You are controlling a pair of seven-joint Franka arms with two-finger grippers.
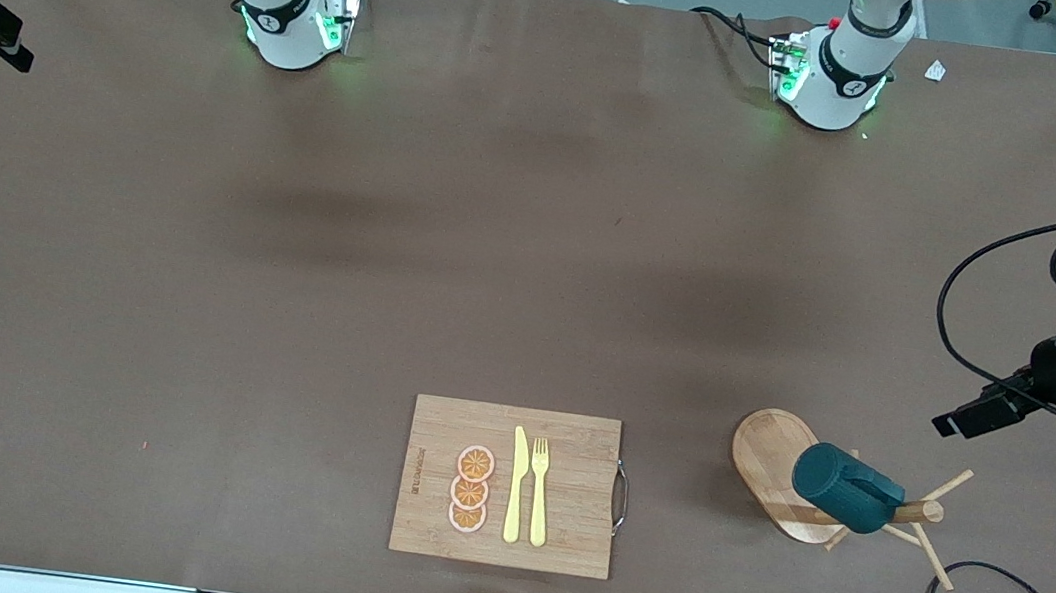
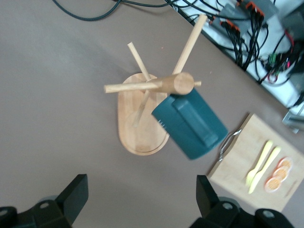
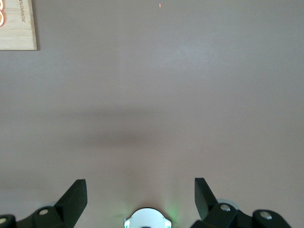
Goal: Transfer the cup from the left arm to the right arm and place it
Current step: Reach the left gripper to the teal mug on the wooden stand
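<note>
On my table, the cutting board point(image 1: 508, 486) lies near the front camera's edge, midway between the two arms' ends. On it rest three fruit slices point(image 1: 470, 489) in a row, with a knife point(image 1: 516, 484) beside them and a fork point(image 1: 539, 490) beside the knife. Toward my left arm's end stands the mug tree point(image 1: 783, 474); the cup point(image 1: 845, 489) hangs on it, apparently on one peg, clear of the base.
</note>
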